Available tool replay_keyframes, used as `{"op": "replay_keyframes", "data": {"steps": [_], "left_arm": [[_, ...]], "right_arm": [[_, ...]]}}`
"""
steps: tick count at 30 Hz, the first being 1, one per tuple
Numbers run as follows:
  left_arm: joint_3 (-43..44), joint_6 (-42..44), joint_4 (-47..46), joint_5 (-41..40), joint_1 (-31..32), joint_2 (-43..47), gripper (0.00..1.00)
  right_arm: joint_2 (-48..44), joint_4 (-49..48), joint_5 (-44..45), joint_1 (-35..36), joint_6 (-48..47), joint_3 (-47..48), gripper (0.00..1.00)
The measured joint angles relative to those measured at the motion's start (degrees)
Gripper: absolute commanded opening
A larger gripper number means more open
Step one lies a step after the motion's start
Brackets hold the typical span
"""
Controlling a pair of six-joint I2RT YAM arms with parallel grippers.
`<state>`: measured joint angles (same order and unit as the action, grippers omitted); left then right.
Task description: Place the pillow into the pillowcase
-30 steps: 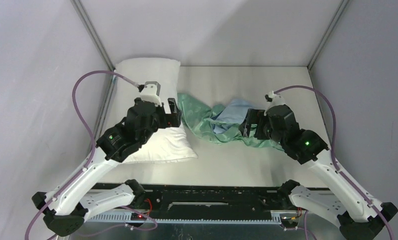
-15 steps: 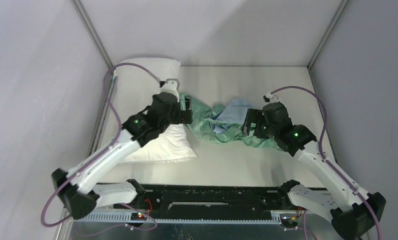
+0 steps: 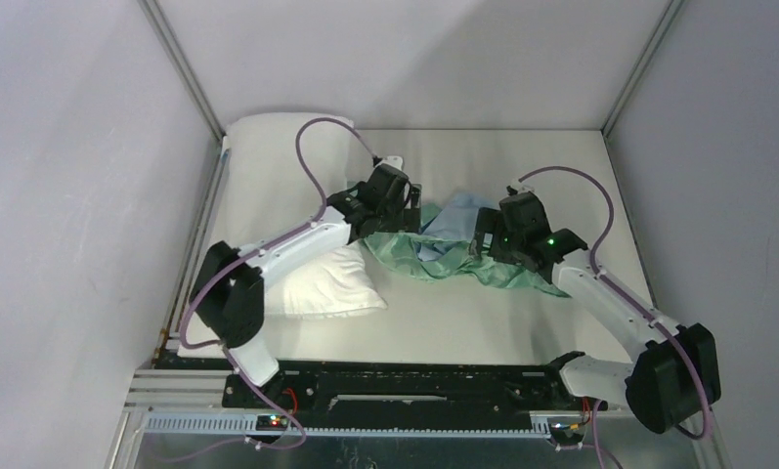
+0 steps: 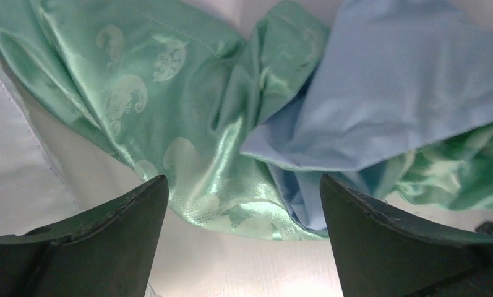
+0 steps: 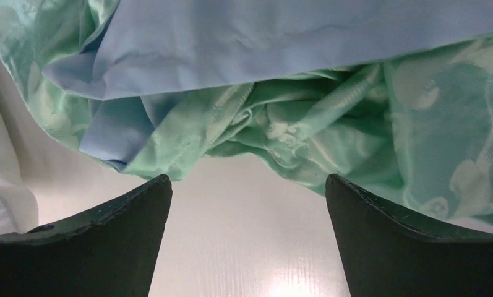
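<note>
Both pairs of fingers [image 4: 240,247] [image 5: 248,241] gape over the crumpled pillowcase [image 3: 444,244]. It stretches left-right on the counter [image 3: 463,313]. The pillow [image 3: 297,205] runs near-far at left

Crumpled pillowcase [image 3: 444,249] fills the gap between both arms

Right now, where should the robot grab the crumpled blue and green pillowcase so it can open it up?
Probably the loose light-blue flap folded over the shiny sea-green cloth pillowcase. It lies on top with a free folded edge, so fingers could slide under. The open left end effector already hangs above that edge; coming straight down looks best. The opening itself isn't visible.
</note>
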<state>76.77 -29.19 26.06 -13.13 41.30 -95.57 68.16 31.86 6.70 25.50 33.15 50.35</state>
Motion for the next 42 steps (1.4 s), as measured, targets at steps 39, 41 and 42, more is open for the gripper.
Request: {"op": "replay_keyframes", "data": {"steps": [39, 41, 42], "left_arm": [[16.2, -3.8, 2.1, -3.7, -14.2, -16.3, 0.91], [18.6, -3.5, 3.2, -4.5, -13.8, -20.1, 0.9], [19.7, -3.3, 3.7, -5.0, -13.6, -22.1, 0.89]], "right_arm": [[29.5, -0.6, 8.2, 12.0, -6.9, 22.2, 0.0], [25.6, -0.5, 8.8, 12.0, -6.0, 20.7, 0.0], [23.3, -0.2, 9.2, 12.0, -5.5, 19.9, 0.0]]}}
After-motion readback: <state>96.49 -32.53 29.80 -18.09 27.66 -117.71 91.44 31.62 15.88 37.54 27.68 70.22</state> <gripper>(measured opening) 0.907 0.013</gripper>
